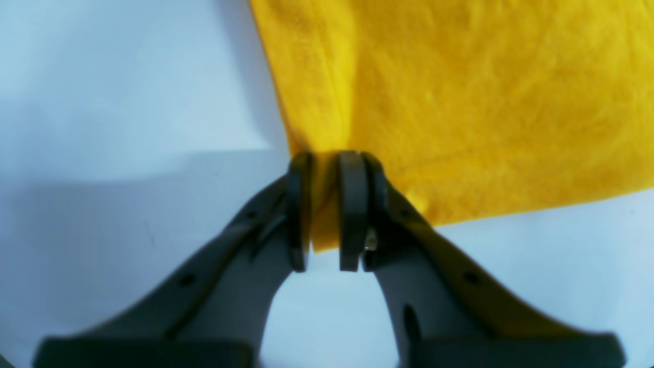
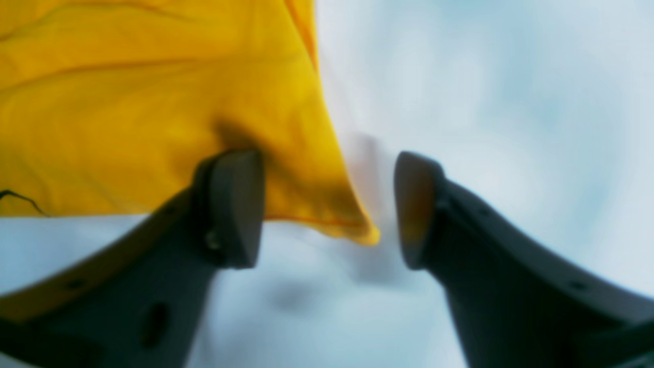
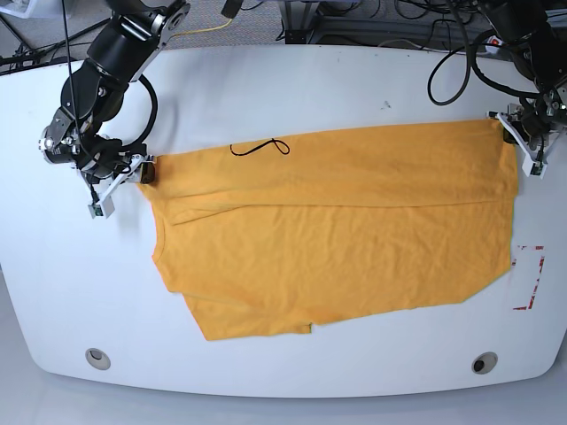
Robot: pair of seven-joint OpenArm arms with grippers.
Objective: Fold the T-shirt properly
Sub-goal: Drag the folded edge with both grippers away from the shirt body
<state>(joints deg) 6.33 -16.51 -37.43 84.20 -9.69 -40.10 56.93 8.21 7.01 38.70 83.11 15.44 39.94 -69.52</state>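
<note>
The orange-yellow T-shirt (image 3: 337, 230) lies spread across the white table (image 3: 292, 88), folded over along its far edge. A thin dark thread (image 3: 261, 146) lies on it near the far edge. My left gripper (image 3: 514, 133) is at the shirt's far right corner. In the left wrist view it (image 1: 324, 204) is shut on a pinch of the cloth (image 1: 460, 102). My right gripper (image 3: 142, 170) is at the shirt's far left corner. In the right wrist view it (image 2: 327, 209) is open, with the corner of the shirt (image 2: 153, 102) lying between its fingers (image 2: 235, 204).
Red tape marks (image 3: 532, 279) are on the table at the right, beside the shirt. Two round holes (image 3: 97, 358) (image 3: 483, 362) sit near the front edge. Cables (image 3: 372, 13) run behind the table's far edge.
</note>
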